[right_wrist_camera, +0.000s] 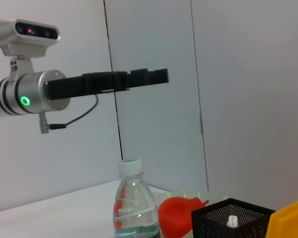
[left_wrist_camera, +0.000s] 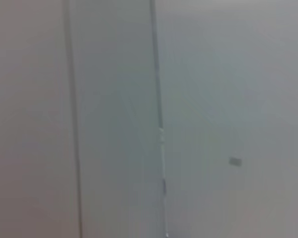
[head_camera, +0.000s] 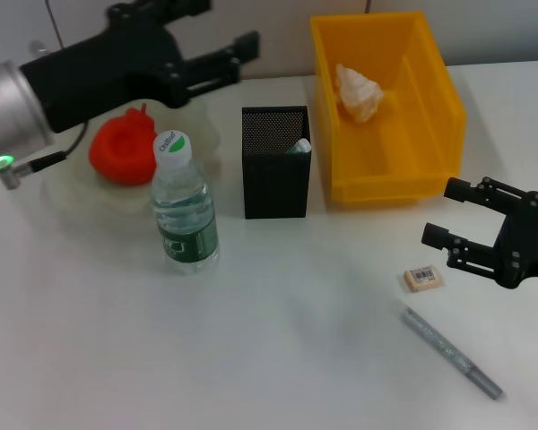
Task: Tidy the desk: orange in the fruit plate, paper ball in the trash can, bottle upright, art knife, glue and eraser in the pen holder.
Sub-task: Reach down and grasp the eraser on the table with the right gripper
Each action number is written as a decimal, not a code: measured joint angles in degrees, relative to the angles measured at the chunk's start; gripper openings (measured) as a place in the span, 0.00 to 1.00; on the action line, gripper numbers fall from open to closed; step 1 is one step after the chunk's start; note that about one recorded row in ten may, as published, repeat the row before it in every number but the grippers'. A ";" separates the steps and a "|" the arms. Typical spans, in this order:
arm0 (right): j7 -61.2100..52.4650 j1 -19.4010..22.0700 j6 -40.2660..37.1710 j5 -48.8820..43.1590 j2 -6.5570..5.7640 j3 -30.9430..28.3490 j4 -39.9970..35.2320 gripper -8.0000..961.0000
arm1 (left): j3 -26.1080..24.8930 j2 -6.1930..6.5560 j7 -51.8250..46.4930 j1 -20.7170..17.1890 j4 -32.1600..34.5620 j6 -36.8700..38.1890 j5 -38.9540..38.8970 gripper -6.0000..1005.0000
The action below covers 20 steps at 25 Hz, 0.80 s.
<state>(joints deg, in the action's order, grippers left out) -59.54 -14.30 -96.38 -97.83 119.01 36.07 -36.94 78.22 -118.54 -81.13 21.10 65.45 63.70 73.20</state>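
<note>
**Eraser and art knife sitting out on the desk, rest is tidy**

The eraser (head_camera: 423, 279) is lying flat on the white desk (head_camera: 278, 340), off to the right and nearer the robot than the black mesh pen holder (head_camera: 275, 163). The grey art knife (head_camera: 452, 353) is lying nearer still, slanted, just beside the eraser but not touching it. The right gripper (head_camera: 446, 215) is hanging just right of the eraser with its fingers spread, pinching nothing.

Something white-green is poking up inside the pen holder. Just right of the holder, the yellow trash can (head_camera: 384, 103) is holding the paper ball (head_camera: 358, 91). Left of the holder, the bottle (head_camera: 184, 205) is standing upright, and behind it a red-orange fruit (head_camera: 123, 148) is sitting in the pale fruit plate (head_camera: 72, 197). The left gripper (head_camera: 229, 31) is hanging above the plate, fingers spread and empty.
</note>
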 joint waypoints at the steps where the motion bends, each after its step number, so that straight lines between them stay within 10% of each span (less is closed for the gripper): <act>1: -0.13 0.09 0.11 0.00 0.00 -0.01 -0.20 0.74 | -0.38 0.05 0.00 -0.29 -0.19 0.34 -0.36 0.79; 20: -12.10 0.26 0.37 -3.48 0.01 0.44 -9.39 0.74 | -1.08 0.32 3.96 -0.49 -2.72 16.55 8.40 0.79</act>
<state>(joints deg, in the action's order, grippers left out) -71.64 -14.04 -96.01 -101.31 119.02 36.51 -46.33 77.14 -118.23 -77.17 20.61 62.72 80.25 81.61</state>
